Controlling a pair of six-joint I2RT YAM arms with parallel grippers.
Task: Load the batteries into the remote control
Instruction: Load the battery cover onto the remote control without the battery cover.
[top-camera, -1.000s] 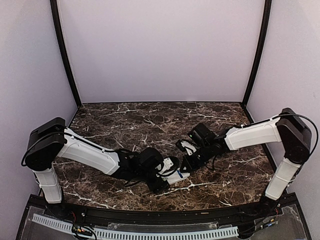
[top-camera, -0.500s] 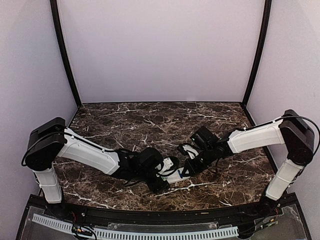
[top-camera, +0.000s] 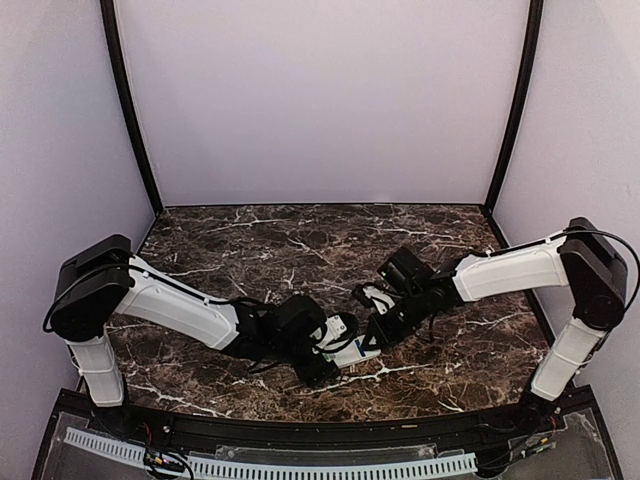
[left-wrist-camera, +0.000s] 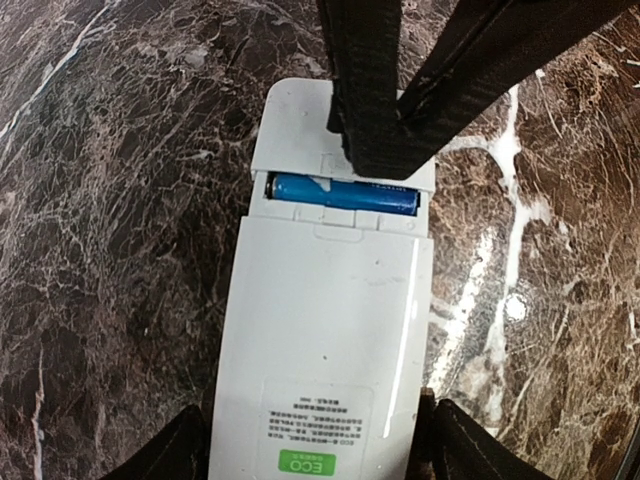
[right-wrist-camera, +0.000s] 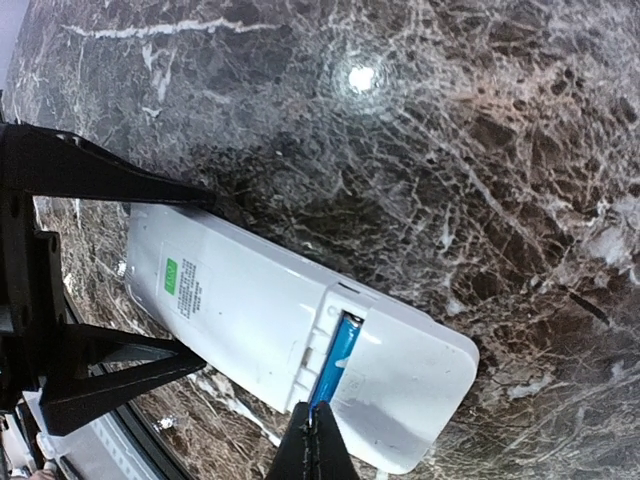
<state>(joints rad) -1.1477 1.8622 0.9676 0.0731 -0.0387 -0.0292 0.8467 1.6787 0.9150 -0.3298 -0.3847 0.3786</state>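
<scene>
The white remote control (left-wrist-camera: 320, 330) lies back up on the marble, and also shows in the right wrist view (right-wrist-camera: 250, 310) and the top view (top-camera: 355, 347). My left gripper (left-wrist-camera: 315, 450) is shut on its label end, one finger on each long side. One blue battery (left-wrist-camera: 340, 193) shows in the open slot of the compartment, and in the right wrist view (right-wrist-camera: 335, 360). The white cover piece (right-wrist-camera: 415, 385) sits over the rest of the compartment. My right gripper (right-wrist-camera: 318, 438) is shut and empty, its tips against the gap beside the battery. Any other battery is hidden.
The dark marble table (top-camera: 300, 240) is walled in by pale panels with black posts at the back corners. The left arm (top-camera: 180, 305) and right arm (top-camera: 500, 270) reach in from both sides and meet near the front middle.
My right gripper has barely moved at the remote's compartment end over the last second. The left arm and the remote have not moved.
</scene>
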